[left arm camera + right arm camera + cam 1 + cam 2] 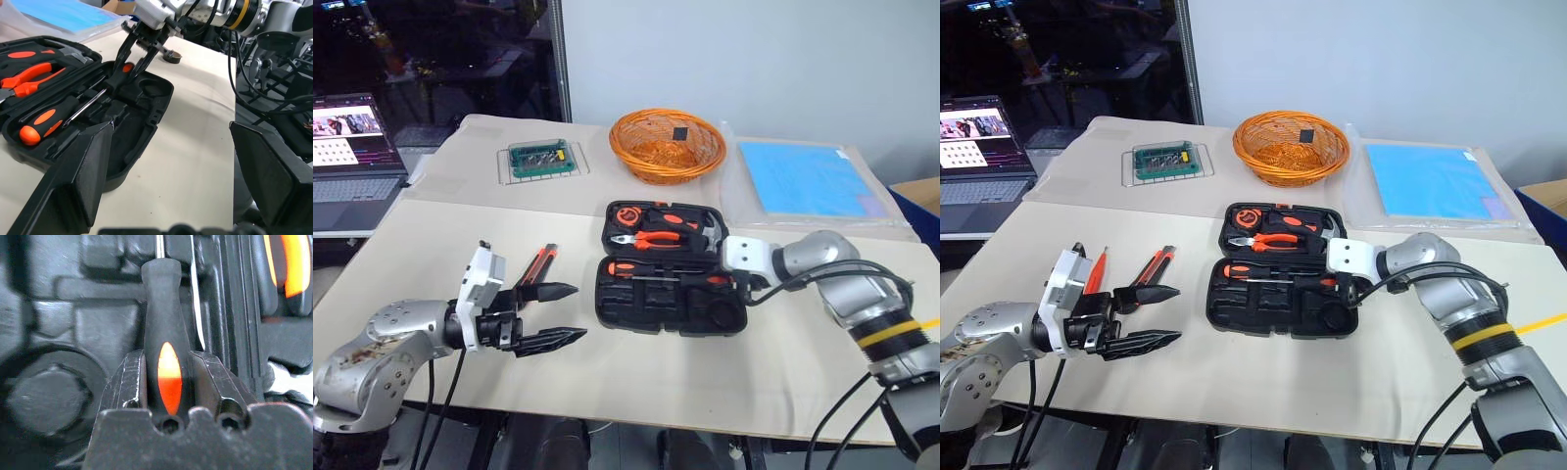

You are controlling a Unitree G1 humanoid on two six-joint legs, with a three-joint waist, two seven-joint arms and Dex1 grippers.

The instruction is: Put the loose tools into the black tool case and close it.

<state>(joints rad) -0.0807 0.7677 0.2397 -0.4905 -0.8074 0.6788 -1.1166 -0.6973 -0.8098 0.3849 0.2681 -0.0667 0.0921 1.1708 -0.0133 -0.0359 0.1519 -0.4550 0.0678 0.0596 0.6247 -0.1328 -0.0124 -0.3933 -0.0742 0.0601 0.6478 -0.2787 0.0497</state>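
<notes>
The black tool case (636, 304) lies open in the middle of the table, lid flat behind the base. One screwdriver (651, 266) rests in a base recess. My right gripper (741, 286) is down in the base's right end, shut on a second screwdriver's black-and-orange handle (168, 367). The utility knife (538, 266) and a slim orange screwdriver (1095, 271) lie loose on the table left of the case. My left gripper (578, 313) hovers open just in front of them, pointing toward the case and holding nothing. A small dark tape roll (172, 57) sits on the table beyond the case's right end.
The lid holds orange-handled pliers (656, 238), a hammer (705, 230) and a tape measure (628, 213). Behind the case stand an orange wicker basket (668, 145), a green bit set on a wire rack (541, 159) and a blue sheet (808, 181). A laptop (352, 147) sits far left.
</notes>
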